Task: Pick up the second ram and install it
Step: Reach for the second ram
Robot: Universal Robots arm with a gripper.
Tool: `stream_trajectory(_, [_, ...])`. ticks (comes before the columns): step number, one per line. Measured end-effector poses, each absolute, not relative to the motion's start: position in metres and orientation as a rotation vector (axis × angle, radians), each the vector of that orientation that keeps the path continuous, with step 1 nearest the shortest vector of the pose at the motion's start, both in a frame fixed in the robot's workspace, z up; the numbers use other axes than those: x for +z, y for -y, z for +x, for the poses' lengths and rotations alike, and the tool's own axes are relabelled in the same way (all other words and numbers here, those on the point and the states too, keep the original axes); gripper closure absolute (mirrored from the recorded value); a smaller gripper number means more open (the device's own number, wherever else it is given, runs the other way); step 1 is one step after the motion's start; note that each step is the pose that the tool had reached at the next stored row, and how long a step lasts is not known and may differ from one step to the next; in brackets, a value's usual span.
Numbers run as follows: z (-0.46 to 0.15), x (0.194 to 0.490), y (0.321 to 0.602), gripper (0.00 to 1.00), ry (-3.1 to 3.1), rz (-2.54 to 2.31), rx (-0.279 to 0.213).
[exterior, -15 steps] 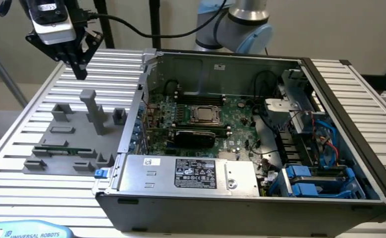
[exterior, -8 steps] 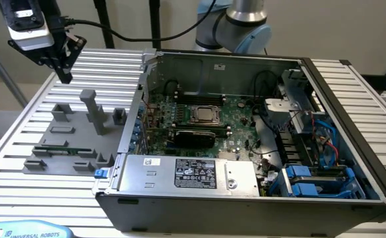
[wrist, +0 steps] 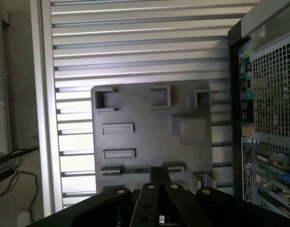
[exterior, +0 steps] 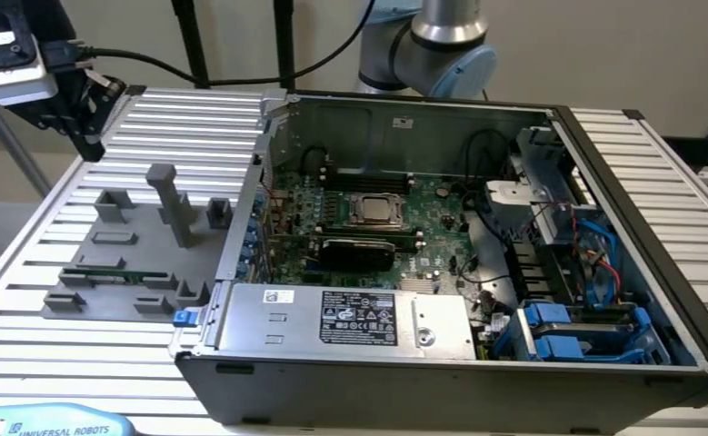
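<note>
The second ram point(exterior: 114, 272) is a thin green stick lying in a slot of the grey fixture plate point(exterior: 99, 241), at the exterior view's left. In the wrist view a thin strip of the ram point(wrist: 135, 172) shows between two holders. The rest sits behind my fingertips. My gripper point(exterior: 89, 145) hangs high over the table's far corner, well above and beyond the plate, apart from the ram. The gripper point(wrist: 159, 176) has its black fingers pressed together, shut with nothing in them.
An open computer case point(exterior: 644, 236) stands beside the plate, with the green motherboard point(exterior: 433, 236) and silver processor point(exterior: 378, 211) inside. A silver power supply point(exterior: 342, 318) and blue drive bays point(exterior: 572, 331) fill its front. A tall grey post rises from the plate.
</note>
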State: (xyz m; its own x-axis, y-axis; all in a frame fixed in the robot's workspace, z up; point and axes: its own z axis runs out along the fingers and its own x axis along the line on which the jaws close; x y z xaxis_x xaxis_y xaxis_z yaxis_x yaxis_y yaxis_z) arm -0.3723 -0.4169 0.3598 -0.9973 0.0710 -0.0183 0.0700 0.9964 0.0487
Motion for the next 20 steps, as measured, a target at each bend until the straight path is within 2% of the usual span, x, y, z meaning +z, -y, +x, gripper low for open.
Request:
stream_trajectory(7, [-0.377,0.356,0.433,0.89,-3.125,0.111,0.075])
stream_trajectory(20, [-0.384,0.354,0.434,0.89,-3.127,0.077,0.075])
